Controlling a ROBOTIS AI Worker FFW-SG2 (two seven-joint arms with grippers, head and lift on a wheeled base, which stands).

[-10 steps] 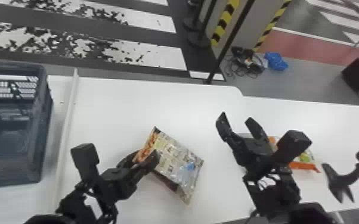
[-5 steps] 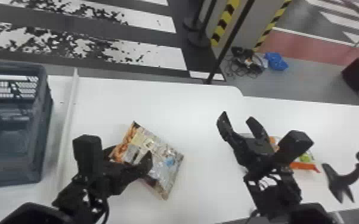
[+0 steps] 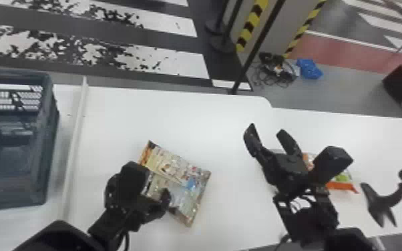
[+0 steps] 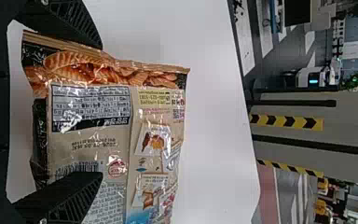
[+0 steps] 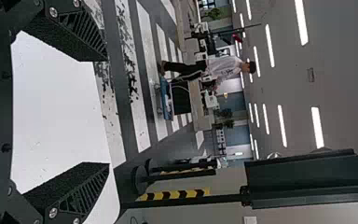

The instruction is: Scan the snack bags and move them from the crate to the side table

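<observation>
In the head view, a snack bag [image 3: 190,187] is on the middle part of the white table, its printed back up. My left gripper [image 3: 158,187] is over its left side. Seen from the left wrist, the bag [image 4: 107,135] spans the space before my left gripper [image 4: 100,109], whose fingers stand wide apart, the lower one overlapping it. My right gripper [image 3: 266,130] is held open above the table farther right. Nothing is between its fingers in the right wrist view [image 5: 107,113]. An orange-edged snack bag [image 3: 342,185] is partly hidden behind the right arm.
A dark grey crate [image 3: 52,133] stands at the left, beside a raised white strip [image 3: 74,143] on the table [image 3: 177,110]. A black device on a stand [image 3: 390,197] is at the right, near the orange-edged bag. A thin black pole rises behind the table.
The snack bag was first shifted left and has since stayed about there. My left gripper moved left, then turned and came back right over the bag. My right arm has hardly moved.
</observation>
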